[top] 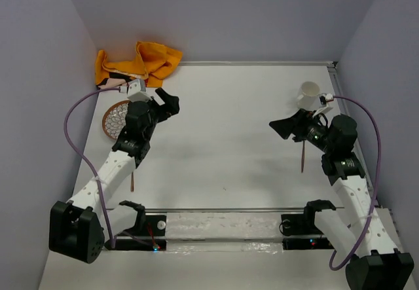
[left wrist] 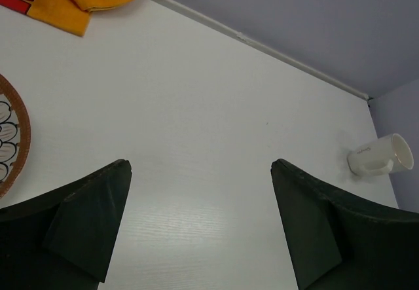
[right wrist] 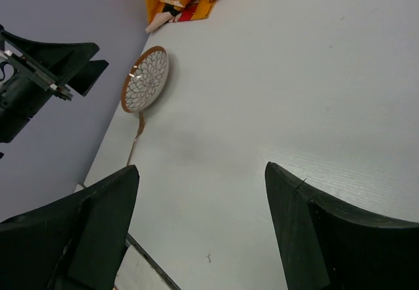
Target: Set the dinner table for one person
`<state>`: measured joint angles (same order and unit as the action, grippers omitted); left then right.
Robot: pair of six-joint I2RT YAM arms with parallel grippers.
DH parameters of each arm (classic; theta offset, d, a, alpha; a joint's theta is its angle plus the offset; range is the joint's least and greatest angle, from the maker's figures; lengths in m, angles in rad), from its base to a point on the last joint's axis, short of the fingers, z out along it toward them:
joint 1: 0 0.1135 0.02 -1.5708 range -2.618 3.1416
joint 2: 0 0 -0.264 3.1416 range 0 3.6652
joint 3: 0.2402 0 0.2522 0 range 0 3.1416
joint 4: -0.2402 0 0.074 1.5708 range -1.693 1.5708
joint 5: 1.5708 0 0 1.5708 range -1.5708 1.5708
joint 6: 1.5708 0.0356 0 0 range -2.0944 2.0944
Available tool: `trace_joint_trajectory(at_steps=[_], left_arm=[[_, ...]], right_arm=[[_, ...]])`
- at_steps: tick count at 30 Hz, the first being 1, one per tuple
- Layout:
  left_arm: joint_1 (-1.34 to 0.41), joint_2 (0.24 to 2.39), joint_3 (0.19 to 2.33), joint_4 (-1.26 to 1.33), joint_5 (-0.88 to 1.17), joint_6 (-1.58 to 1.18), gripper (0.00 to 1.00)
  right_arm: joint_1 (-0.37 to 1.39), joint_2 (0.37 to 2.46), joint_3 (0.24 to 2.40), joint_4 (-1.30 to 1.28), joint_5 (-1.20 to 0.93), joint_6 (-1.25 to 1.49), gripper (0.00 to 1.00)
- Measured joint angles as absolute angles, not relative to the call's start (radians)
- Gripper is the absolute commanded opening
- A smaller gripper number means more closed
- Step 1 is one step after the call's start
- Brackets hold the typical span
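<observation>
1. Jaws stand apart, empty, on left gripper [top: 169, 102] and right gripper [top: 281, 127] over the table [top: 229, 120].
2. Crumpled cloth [top: 137, 64] lies in the far left corner; likely pinch one hem first.
3. Afterwards plate [top: 116, 118] by left edge, mug [top: 309, 95] near far right corner.

On the table [top: 222, 139], a cloth [top: 141, 61] is bunched in the upper left corner, a plate [top: 113, 121] is set just below it, and a mug [top: 308, 95] is placed at upper right

Noted on left arm [top: 108, 172] and right arm [top: 357, 201]: white link housings, black joints and bases, one looped purple cable [top: 67, 129] each, matte black wedge-shaped fingers [left wrist: 85, 228].
</observation>
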<state>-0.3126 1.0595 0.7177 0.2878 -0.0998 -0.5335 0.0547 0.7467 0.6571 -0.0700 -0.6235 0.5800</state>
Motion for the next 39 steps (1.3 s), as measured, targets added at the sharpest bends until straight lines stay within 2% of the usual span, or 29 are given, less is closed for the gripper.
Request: trace_joint_trajectory(at_steps=[7, 15, 18, 19, 22, 27, 28, 32, 39], left_arm=[[-0.313, 1.139, 0.743, 0.302, -0.128, -0.534, 0.99], [-0.313, 1.359, 0.915, 0.311, -0.234, -0.545, 0.99], [-0.307, 1.446, 0.986, 0.31, -0.285, -0.552, 0.89], [-0.3, 1.486, 1.016, 0.308, -0.299, -0.556, 0.75], [-0.275, 1.597, 1.118, 0.286, -0.343, -0.575, 0.63], [-0.245, 1.83, 1.345, 0.199, -0.413, -0.6, 0.53], [-0.238, 1.887, 1.396, 0.179, -0.424, -0.608, 0.49], [-0.221, 2.053, 1.538, 0.09, -0.472, -0.646, 0.48], [-0.186, 2.298, 1.78, -0.076, -0.53, -0.706, 0.52]], right_arm=[[0.065, 0.774, 0.657, -0.051, -0.611, 0.576, 0.84], [0.107, 0.83, 0.657, -0.017, -0.59, 0.574, 0.83], [0.133, 0.855, 0.657, -0.008, -0.573, 0.573, 0.83], [0.149, 0.866, 0.657, -0.003, -0.558, 0.572, 0.83], [0.209, 0.897, 0.658, 0.012, -0.52, 0.57, 0.83], [0.286, 0.957, 0.659, 0.037, -0.485, 0.568, 0.83], [0.294, 0.968, 0.659, 0.038, -0.477, 0.568, 0.82], [0.297, 0.988, 0.659, 0.046, -0.458, 0.557, 0.82], [0.297, 1.032, 0.671, 0.064, -0.452, 0.539, 0.82]])
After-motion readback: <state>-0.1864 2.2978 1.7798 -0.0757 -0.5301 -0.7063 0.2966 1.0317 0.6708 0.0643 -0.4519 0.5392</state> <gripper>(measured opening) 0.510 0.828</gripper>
